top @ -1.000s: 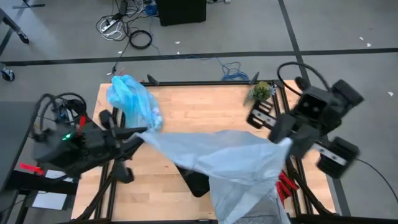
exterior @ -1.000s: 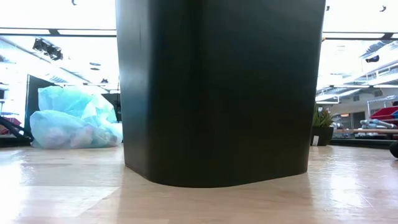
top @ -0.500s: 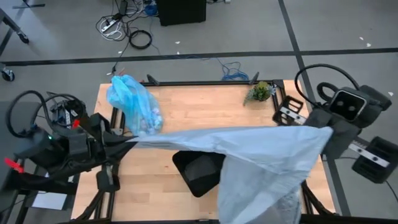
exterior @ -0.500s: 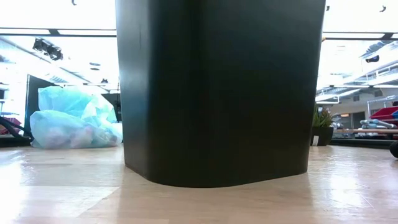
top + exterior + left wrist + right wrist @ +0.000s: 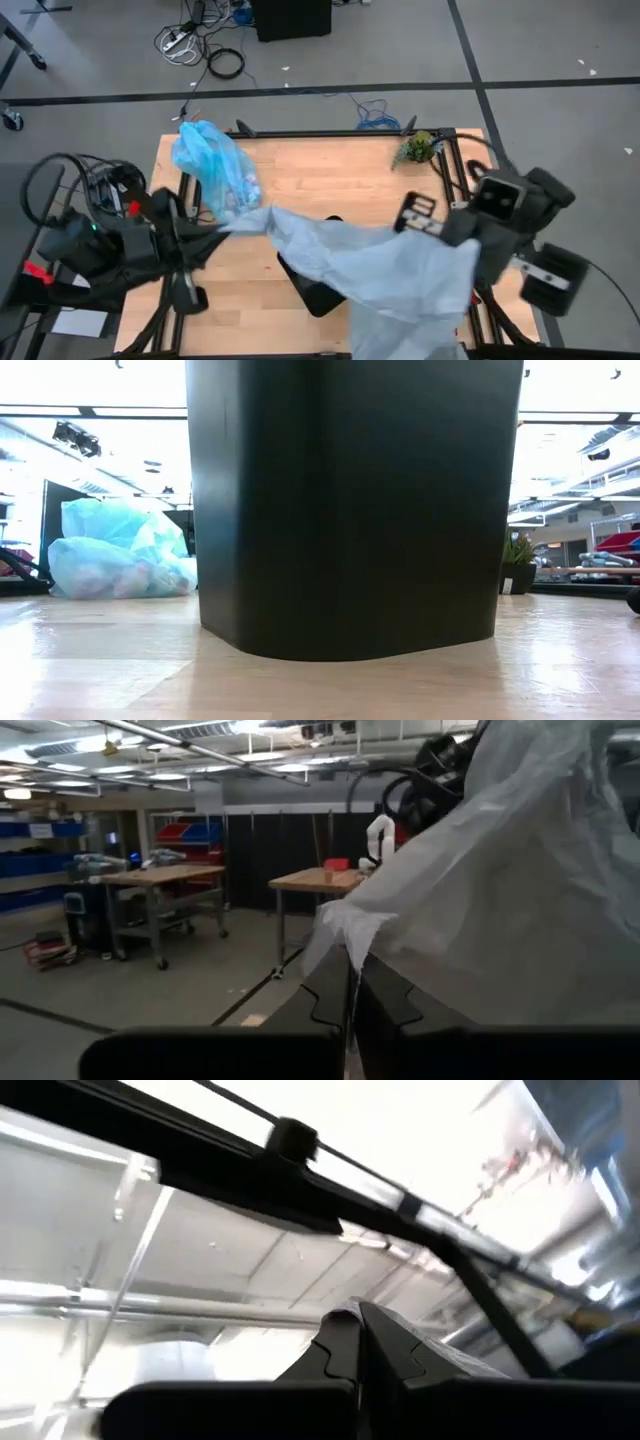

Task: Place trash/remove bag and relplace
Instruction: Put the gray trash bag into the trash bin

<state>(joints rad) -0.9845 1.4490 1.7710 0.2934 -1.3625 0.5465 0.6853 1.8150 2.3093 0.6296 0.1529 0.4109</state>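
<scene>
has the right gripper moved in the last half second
Yes. The right gripper, shut on the pale bag, swung inward over the table and nearer the plant.

Bag (image 5: 212, 165) at the table's (image 5: 330, 185) far left; bin (image 5: 318, 285) centre (plant (image 5: 418, 147) far right).

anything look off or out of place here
Mostly the pale grey-blue bag: it hangs slack between the left gripper and right gripper, draped over the black bin rather than lining it. The filled cyan bag sits at the table's back left corner. Nothing looks spilled.
</scene>
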